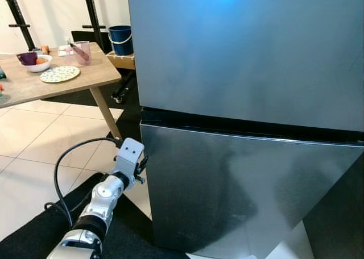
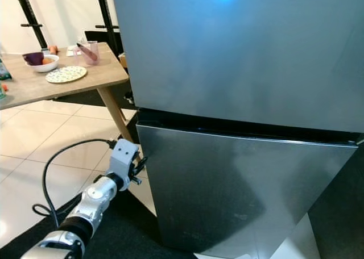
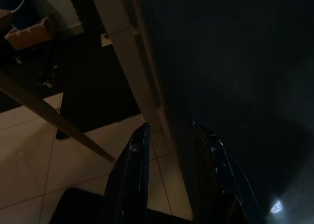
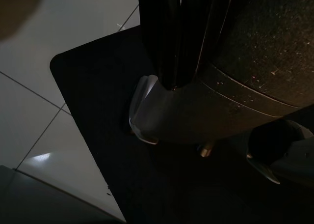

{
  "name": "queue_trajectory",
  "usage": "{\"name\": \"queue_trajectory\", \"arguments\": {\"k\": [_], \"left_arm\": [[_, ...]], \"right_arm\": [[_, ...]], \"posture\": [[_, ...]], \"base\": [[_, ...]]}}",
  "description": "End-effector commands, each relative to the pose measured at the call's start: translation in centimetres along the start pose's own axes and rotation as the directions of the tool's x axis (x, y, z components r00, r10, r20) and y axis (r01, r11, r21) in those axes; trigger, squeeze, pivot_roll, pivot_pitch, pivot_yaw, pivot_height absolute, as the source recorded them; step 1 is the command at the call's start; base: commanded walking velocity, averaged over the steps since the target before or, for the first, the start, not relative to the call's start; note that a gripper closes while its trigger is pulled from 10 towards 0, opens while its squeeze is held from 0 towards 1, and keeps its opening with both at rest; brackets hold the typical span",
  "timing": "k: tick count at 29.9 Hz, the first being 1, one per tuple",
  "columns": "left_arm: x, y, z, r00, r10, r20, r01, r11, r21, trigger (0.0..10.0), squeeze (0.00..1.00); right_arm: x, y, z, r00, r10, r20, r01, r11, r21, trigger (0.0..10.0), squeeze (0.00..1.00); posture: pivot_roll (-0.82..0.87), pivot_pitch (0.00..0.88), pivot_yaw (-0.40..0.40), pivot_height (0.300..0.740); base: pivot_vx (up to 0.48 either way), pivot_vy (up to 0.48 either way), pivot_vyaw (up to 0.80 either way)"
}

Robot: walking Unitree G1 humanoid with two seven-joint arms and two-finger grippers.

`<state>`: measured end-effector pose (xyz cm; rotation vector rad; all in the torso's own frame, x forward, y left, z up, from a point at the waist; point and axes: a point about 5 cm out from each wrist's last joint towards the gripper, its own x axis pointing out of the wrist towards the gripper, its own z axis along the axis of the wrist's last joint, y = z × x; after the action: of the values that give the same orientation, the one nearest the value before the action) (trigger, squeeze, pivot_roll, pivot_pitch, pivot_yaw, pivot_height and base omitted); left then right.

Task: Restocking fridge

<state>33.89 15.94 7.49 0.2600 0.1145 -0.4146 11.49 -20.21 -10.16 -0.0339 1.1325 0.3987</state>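
The fridge stands right in front of me, tall and grey steel, with the upper door and the lower door both closed. My left gripper is low at the left edge of the lower door. In the left wrist view its two black fingers are open, with the door's edge and the white side wall between them. My right gripper hangs idle with its fingers together, pointing down over a black mat and my own foot.
A wooden table stands at the left rear with a white bowl, a patterned plate and a pink cup. Its leg comes down near the fridge's corner. A blue bucket sits behind. The floor is pale tiles.
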Motion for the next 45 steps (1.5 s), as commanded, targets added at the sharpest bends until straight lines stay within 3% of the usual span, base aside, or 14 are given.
{"name": "queue_trajectory", "arguments": {"k": [1,9,29,41,43,45], "left_arm": [[-0.1,1.2,0.4,0.999,0.033,0.003,-0.033,0.999,0.019,10.0,0.00],[0.0,2.2,1.0,0.997,0.072,0.023,-0.072,0.997,0.019,10.0,0.00],[0.6,3.2,2.1,0.991,0.124,0.054,-0.124,0.992,-0.004,10.0,0.00],[1.0,2.2,2.4,0.993,0.088,0.080,-0.085,0.996,-0.041,10.0,0.00],[0.6,2.3,1.2,0.993,0.119,0.016,-0.119,0.992,-0.030,10.0,0.00],[-0.1,2.9,-0.6,0.975,0.193,-0.113,-0.191,0.981,0.023,10.0,0.00]], "right_arm": [[0.0,0.7,-1.4,0.999,0.022,-0.042,-0.021,1.000,0.022,10.0,0.00],[-0.1,0.6,-1.7,0.999,0.019,-0.046,-0.018,1.000,0.025,10.0,0.00],[-0.4,0.6,-2.4,0.998,0.023,-0.051,-0.022,1.000,0.022,10.0,0.00],[-0.5,0.6,-2.7,0.998,0.024,-0.057,-0.023,1.000,0.022,10.0,0.00],[-0.5,0.6,-2.7,0.998,0.024,-0.060,-0.022,1.000,0.022,10.0,0.00],[-0.5,0.6,-2.7,0.998,0.023,-0.062,-0.022,1.000,0.020,10.0,0.00]], "posture": [[-0.10,0.021,0.004,0.740],[-0.11,0.028,0.000,0.740],[-0.13,0.055,-0.005,0.740],[-0.12,0.065,-0.004,0.740],[-0.12,0.063,-0.005,0.740],[-0.12,0.058,-0.006,0.740]], "base": [[0.000,0.000,0.00],[0.000,0.000,0.00],[0.000,0.000,0.00],[0.000,0.000,0.00],[0.000,0.000,0.00],[0.000,0.000,0.00]]}}
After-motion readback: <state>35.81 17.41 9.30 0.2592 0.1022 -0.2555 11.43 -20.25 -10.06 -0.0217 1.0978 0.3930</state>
